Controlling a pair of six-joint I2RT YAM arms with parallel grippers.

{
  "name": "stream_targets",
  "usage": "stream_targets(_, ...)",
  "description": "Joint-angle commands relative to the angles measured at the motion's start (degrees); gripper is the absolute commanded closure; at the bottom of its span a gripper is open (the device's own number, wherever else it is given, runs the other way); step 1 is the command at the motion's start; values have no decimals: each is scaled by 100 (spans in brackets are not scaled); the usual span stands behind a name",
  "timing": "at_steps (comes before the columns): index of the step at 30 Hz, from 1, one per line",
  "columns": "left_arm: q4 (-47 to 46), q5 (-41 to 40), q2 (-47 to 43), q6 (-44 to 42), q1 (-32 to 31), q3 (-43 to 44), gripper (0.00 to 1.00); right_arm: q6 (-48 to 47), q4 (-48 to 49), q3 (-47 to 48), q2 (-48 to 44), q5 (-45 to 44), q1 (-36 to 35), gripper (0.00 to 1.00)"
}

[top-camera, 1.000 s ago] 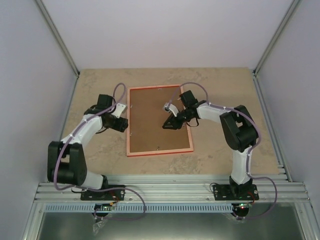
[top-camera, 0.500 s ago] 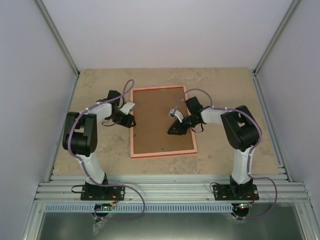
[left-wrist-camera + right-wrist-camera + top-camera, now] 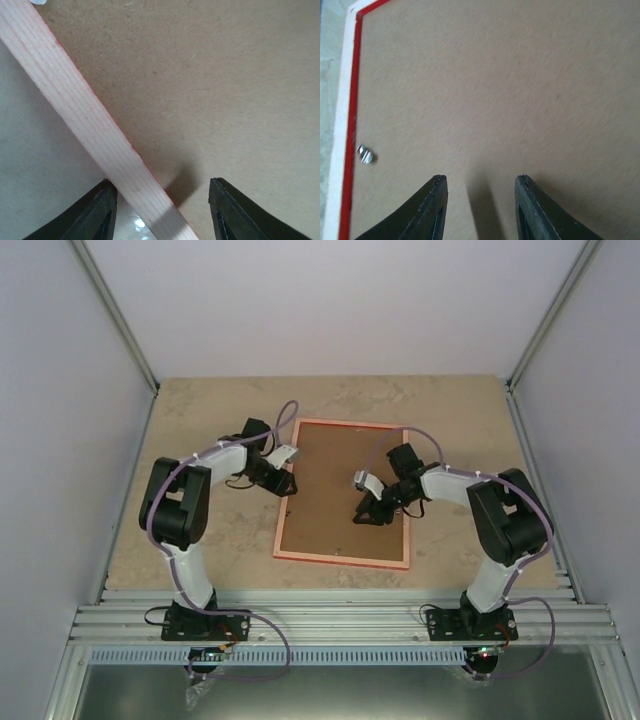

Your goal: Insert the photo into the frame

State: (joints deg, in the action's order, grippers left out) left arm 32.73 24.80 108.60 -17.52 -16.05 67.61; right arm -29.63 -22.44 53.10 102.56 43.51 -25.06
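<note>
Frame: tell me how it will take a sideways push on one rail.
The frame lies flat on the smooth table, so it would probably slide, maybe pivot. Its thin wooden rails and backing board look stiff and light.

Top cam: fixed high at near edge, looks down on whole table (image 3: 450, 410). Both wrist cams very close, facing down; all three share the board (image 3: 330, 480), left also sees frame (image 3: 87, 130) rail

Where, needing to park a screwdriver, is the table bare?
Bare table runs along the far wall beyond the frame, widest far-left. Crowded mid-table: left gripper at the frame's left edge, right gripper over the backing board.
</note>
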Motion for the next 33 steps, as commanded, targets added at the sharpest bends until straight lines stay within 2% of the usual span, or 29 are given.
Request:
stream_targets(1, -66, 1102, -494, 598, 179, -218, 47, -317, 599, 319, -183, -396, -152, 60)
stream_targets(5, -468, 1380, -723, 1342, 652, -754, 50, -317, 1083, 762, 31, -344, -683, 60)
stream_targets(15, -646, 1513, -550, 1500, 735, -1169, 57, -524, 1821, 1781, 1287, -552, -1833, 58)
stream_targets(22, -567, 1402, -314, 1463, 733, -1269, 66, -690, 1853, 1931, 1877, -1212, -2082, 59)
stream_targets(27, -559, 1432, -280, 1443, 735, -1353, 73, -586, 1982, 1818, 2037, -1909, -2195, 64)
stream_targets(33, -583, 1411, -308, 1400, 735, -1451, 79, -302, 2035, 1809, 2186, -2344, -2352, 69)
